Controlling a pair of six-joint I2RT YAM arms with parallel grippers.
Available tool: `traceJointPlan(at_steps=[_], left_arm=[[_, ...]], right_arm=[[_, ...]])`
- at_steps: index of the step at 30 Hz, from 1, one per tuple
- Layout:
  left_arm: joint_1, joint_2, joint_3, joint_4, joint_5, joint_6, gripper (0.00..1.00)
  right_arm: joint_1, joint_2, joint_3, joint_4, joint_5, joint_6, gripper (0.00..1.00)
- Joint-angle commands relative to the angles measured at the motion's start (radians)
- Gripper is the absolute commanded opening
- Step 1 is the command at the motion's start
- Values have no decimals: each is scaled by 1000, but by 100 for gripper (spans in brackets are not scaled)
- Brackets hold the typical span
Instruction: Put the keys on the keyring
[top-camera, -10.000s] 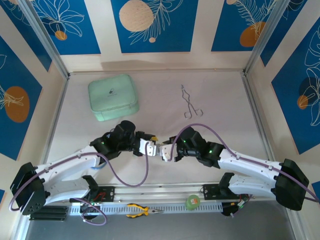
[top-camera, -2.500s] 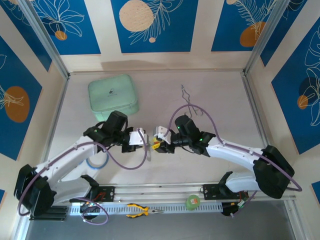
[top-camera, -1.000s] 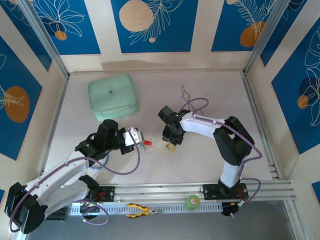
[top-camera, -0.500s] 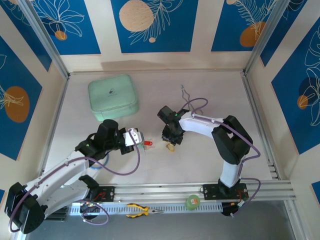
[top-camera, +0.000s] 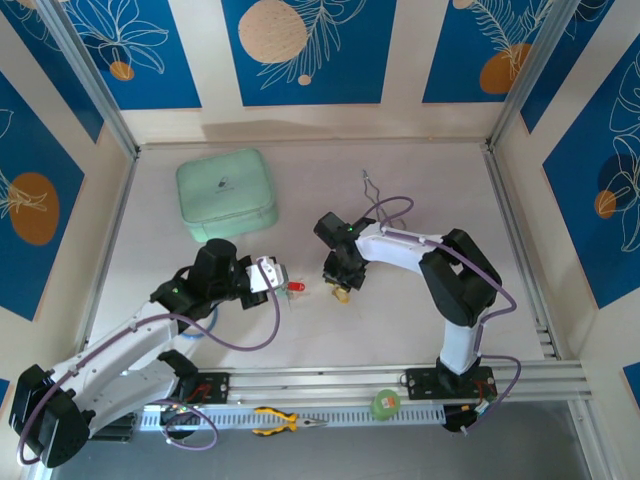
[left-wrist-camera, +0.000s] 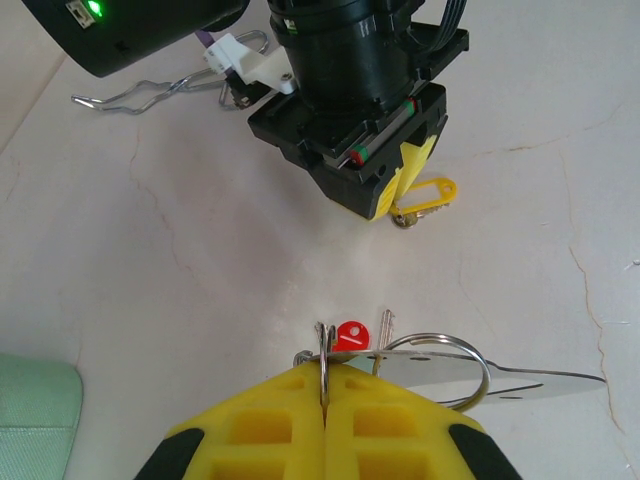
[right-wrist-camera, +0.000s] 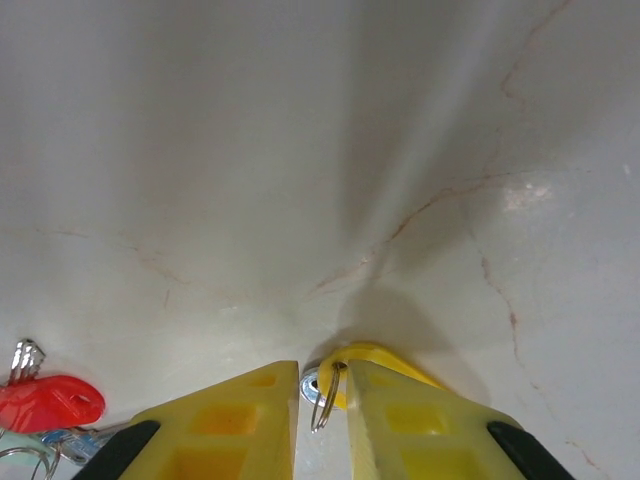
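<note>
Left tool (left-wrist-camera: 325, 375) clamped shut on keyring (left-wrist-camera: 520, 378), partly hidden; right tool (right-wrist-camera: 322, 375) pointed downward, narrowly parted around yellow-tagged key (right-wrist-camera: 375, 352), grip not discernible.

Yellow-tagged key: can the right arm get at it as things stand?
Probably yes. The right gripper straddles the yellow-tagged key on the table, its ring between the jaws, nothing in the way; grip unclear.

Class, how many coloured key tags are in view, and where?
2. One red tag at the left end effector; one yellow tag at the right end effector. More may be hidden.
</note>
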Motion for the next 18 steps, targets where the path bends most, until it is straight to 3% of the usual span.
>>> traceJointPlan(at_steps=[1,11,15,18], left_arm=[[-10,-3,4,14,34,17,0],[-10,-7,7,4,30,18,0],[-11,-10,14,-7,16,-16,0],[-11,-8,28,-7,27,-115,0]], right_arm=[[-4,17,19,-33,-21,10,20],[5,0,32,-36,-1,-14,0],[18,-67,27,-53,49,-67,0],[31,-172,-23,25,75,-167,0]])
